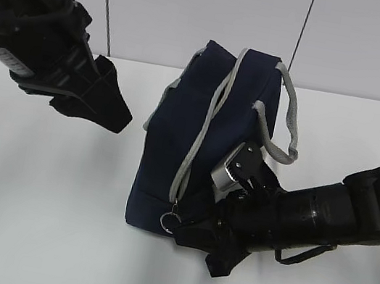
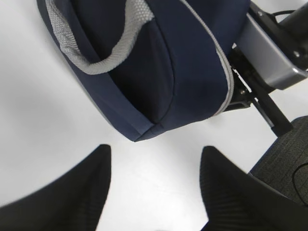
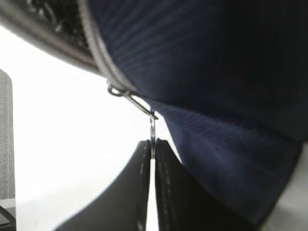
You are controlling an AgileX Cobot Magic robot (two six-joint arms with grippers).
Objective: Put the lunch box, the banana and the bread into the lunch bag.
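The navy lunch bag [image 1: 199, 129] stands in the middle of the white table, its grey zipper [image 1: 204, 126] running over the top and down the near end. It also shows in the left wrist view [image 2: 183, 62] and fills the right wrist view [image 3: 216, 72]. My right gripper [image 1: 186, 228] is shut on the metal ring pull [image 1: 170, 221] at the bag's low near corner; the ring [image 3: 152, 132] sits pinched between the fingertips. My left gripper [image 1: 117, 118] is open and empty, held above the table left of the bag, jaws wide [image 2: 154, 159]. The lunch box, banana and bread are out of view.
The grey webbing handles [image 1: 289, 123] arch over the bag's right side. A vertical cable [image 1: 107, 21] runs down the wall behind my left arm. Bare white table [image 1: 29, 217] lies in front and to the left.
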